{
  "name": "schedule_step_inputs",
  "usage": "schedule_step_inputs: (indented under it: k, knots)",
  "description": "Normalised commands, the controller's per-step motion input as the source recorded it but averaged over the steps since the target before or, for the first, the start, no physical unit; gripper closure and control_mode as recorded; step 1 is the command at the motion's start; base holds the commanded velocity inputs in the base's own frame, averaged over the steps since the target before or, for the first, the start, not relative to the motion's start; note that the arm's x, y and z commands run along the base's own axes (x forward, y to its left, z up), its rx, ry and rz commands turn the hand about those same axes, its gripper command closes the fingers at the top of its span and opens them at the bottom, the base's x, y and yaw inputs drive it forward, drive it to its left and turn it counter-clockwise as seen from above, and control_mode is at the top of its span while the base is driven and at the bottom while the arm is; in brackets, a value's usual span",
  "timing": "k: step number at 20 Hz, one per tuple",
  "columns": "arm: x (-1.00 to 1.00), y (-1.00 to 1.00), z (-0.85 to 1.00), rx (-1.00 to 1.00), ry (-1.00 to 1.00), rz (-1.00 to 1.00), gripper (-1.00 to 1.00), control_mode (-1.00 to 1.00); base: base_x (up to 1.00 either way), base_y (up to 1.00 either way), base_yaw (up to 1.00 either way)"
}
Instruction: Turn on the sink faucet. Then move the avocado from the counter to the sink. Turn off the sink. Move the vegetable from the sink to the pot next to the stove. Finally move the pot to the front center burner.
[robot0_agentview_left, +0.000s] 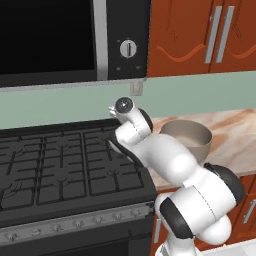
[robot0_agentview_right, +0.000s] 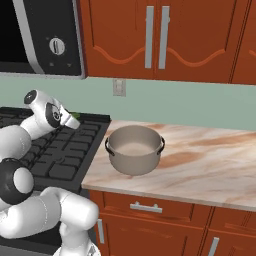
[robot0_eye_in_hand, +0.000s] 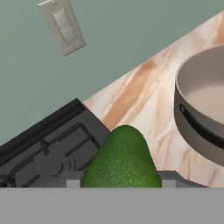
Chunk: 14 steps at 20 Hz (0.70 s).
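Hand view: the avocado (robot0_eye_in_hand: 122, 159) is seen clamped in the claw (robot0_eye_in_hand: 118, 186), carried above the stove (robot0_eye_in_hand: 48, 148) edge. The pot (robot0_eye_in_hand: 203, 109) sits off to one side on the counter (robot0_eye_in_hand: 140, 92). Release is best delayed until the fruit is centred above the pot's opening and lowered.

Left base view: behind arm, facing forward-down over stove (robot0_agentview_left: 65, 170); pot (robot0_agentview_left: 187, 137) at 3 o'clock. Right base view: same pot centred, stove at 9. Hand view: close, pot at 3.

Pot (robot0_agentview_left: 186, 136) on counter (robot0_agentview_left: 235, 131) beside stove (robot0_agentview_left: 65, 170)
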Motion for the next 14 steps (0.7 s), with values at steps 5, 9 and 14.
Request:
schedule_step_inputs:
  k: [5, 9, 14]
  knots:
    - [-0.13, -0.5, 0.01, 0.0, 0.07, -0.19, 1.0, -1.0, 0.0, 0.0, 0.0]
    - [-0.11, -0.69, 0.0, 0.0, 0.0, -0.09, 1.0, -1.0, 0.0, 0.0, 0.0]
    - [-0.18, -0.77, 0.0, 0.04, 0.0, -0.02, 1.0, -1.0, 0.0, 0.0, 0.0]
